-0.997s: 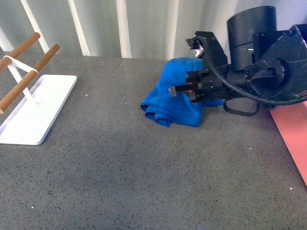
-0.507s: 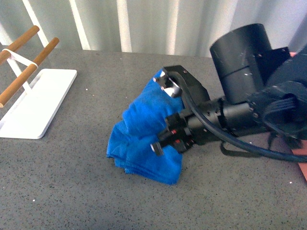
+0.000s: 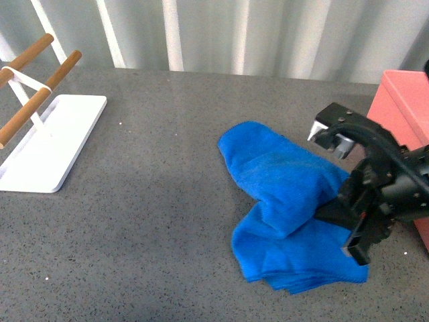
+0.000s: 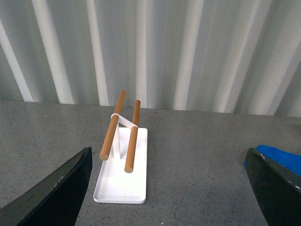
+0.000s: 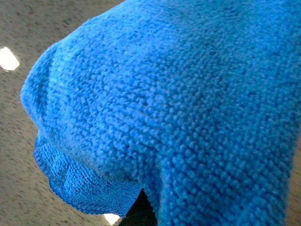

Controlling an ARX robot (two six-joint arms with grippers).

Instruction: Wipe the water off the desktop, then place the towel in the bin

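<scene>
Speckled desktop (image 3: 154,221): right claw (image 3: 345,191) clamps towel (image 3: 275,174) beside bin (image 3: 402,107), left claw (image 4: 168,150) gapes, white tray (image 3: 47,147) well apart.

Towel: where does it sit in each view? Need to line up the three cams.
Front view: the towel lies right of centre on the desktop, near the bin.
Left wrist view: only a blue corner shows, across the desktop from the white tray.
Right wrist view: it fills most of the picture.
Shared landmark: the speckled desktop, in all three; the tray shows in front and left wrist views only.
</scene>
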